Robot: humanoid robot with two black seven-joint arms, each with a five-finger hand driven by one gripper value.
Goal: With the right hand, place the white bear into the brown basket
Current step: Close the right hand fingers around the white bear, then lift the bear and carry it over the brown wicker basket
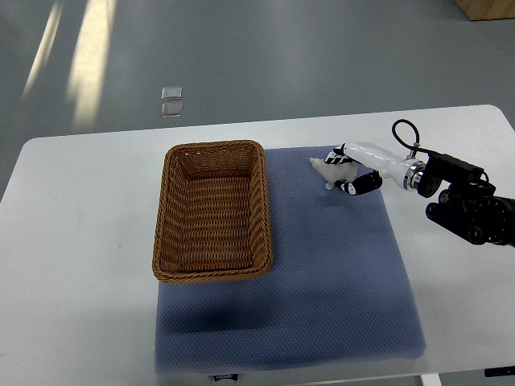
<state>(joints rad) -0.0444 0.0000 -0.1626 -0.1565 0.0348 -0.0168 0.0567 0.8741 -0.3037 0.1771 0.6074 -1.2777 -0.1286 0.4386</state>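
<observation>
A small white bear (pixel 330 170) lies on the blue mat (pixel 322 265), just right of the brown wicker basket (pixel 211 271). My right hand (pixel 348 170) reaches in from the right edge and its fingers curl around the bear's right side, gripping it at mat level. The bear's head end points left toward the basket. The basket holds nothing. My left arm does not show.
The mat lies on a white table (pixel 80 241) whose far edge runs along the top. My right forearm and its black wrist housing (pixel 467 205) sit over the table's right side. Grey floor lies beyond.
</observation>
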